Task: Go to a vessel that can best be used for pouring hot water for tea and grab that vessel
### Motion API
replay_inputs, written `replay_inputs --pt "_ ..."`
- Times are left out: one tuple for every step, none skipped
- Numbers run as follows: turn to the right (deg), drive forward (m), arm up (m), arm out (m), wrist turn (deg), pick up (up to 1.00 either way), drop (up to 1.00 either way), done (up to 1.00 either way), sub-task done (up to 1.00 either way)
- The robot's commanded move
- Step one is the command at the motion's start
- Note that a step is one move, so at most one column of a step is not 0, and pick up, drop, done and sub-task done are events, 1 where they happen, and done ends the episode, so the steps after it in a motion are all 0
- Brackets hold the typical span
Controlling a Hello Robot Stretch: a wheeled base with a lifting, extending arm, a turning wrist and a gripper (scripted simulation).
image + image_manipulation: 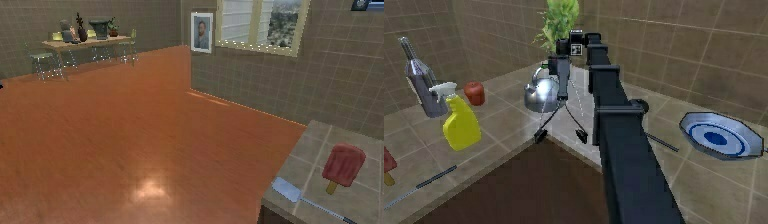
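Note:
A shiny metal kettle (pixel 538 93) with a dark handle stands on the tiled countertop (pixel 504 140) near the wall corner in the arm side view. The dark arm (pixel 619 130) reaches out over the counter toward it. The gripper (pixel 560 132) hangs just right of the kettle, its thin fingers (pixel 541 135) pointing down toward the counter's edge. With the kettle standing on the counter right by it, the gripper holds nothing.
On the counter stand a yellow spray bottle (pixel 459 120), a tall grey bottle (pixel 419 80), a red apple (pixel 476 93), a green plant (pixel 559 20) and a blue-and-white plate (pixel 717 135). The forward view has orange floor (pixel 130 130), a far table (pixel 90 42) with chairs, and a counter corner (pixel 310 150) with a red lolly-shaped thing (pixel 343 165).

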Motion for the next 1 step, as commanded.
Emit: replay_inputs --pt "0.0 0.0 0.0 0.0 45.0 0.0 0.0 0.0 0.0"
